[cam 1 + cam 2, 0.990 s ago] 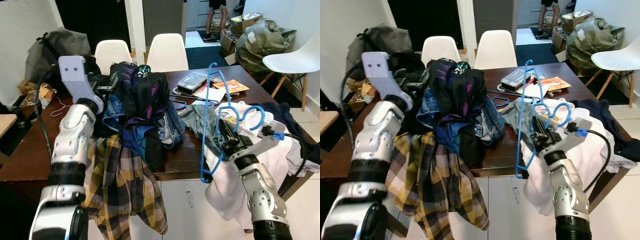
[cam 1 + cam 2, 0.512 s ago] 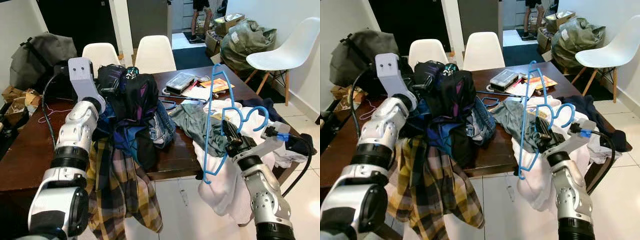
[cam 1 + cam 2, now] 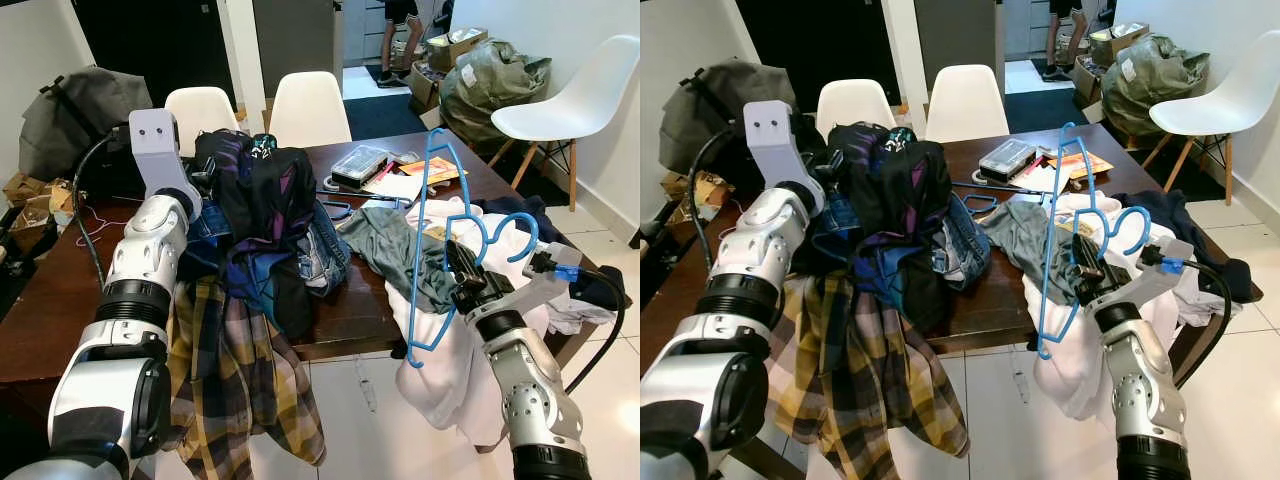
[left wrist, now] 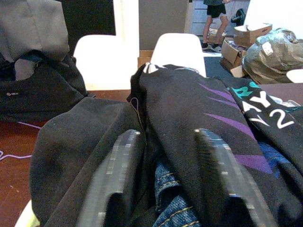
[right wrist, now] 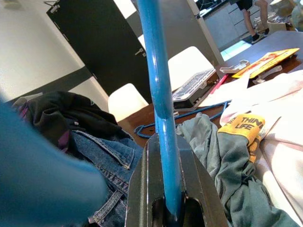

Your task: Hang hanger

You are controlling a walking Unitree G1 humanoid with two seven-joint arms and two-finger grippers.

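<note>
Barely shifted since half a second ago: right gripper (image 3: 466, 286) clamps blue hanger (image 3: 428, 240) at 4 o'clock; left gripper (image 4: 168, 182) spread over clothes pile (image 3: 268, 225). Hanging not yet done.

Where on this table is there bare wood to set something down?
The table is bare at its left end, between the left arm and the backpack, and in a small strip at the front edge between the clothes pile and the grey-green shirt. The middle and right side are crowded.
</note>
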